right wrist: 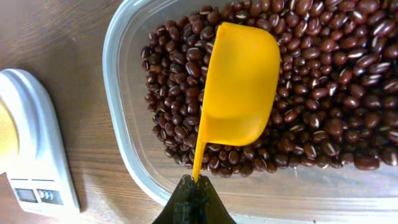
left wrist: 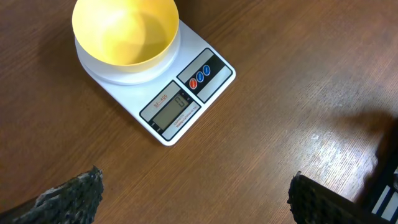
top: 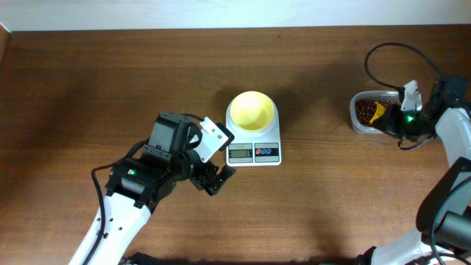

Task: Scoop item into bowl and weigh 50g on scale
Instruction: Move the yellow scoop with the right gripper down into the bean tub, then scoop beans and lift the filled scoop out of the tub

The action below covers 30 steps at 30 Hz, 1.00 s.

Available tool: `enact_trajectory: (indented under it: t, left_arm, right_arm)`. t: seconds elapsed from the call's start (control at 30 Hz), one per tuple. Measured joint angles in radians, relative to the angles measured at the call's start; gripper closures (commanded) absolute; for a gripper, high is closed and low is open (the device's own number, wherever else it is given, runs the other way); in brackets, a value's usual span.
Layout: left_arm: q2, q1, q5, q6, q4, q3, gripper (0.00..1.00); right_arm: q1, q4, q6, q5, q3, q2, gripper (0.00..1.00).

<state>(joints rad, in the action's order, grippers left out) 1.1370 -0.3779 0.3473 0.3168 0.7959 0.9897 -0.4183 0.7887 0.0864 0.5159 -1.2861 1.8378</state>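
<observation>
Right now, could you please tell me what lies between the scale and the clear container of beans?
Nothing: between scale and container the table is bare, per the overhead view.

Table [top: 110, 73] is looking like matt grained wood; scale [left wrist: 161, 90], bowl [left wrist: 124, 28] and scoop [right wrist: 242, 81] are looking like smooth glossy plastic, container [right wrist: 134, 124] clear plastic, beans [right wrist: 329, 93] shining slightly.
</observation>
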Motion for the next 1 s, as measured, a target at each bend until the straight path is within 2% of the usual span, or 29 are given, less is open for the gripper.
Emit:
enact_trajectory:
  t: [0.1, 0.37, 0.73, 1.0]
  left_arm:
    - [0.000, 0.000, 0.000, 0.000, 0.000, 0.000, 0.01]
    - [0.000, 0.000, 0.000, 0.000, 0.000, 0.000, 0.01]
    - [0.000, 0.000, 0.000, 0.000, 0.000, 0.000, 0.01]
    - [0.000, 0.000, 0.000, 0.000, 0.000, 0.000, 0.01]
  right_arm:
    - [-0.037, 0.005, 0.002, 0.045, 0.004, 0.003, 0.96]
    - [-0.109, 0.068, 0.146, 0.177, 0.010, 0.011, 0.96]
    - [-0.116, 0.021, 0.151, 0.335, 0.010, 0.083, 0.96]
    - [-0.116, 0.018, 0.145, 0.346, 0.010, 0.088, 0.96]
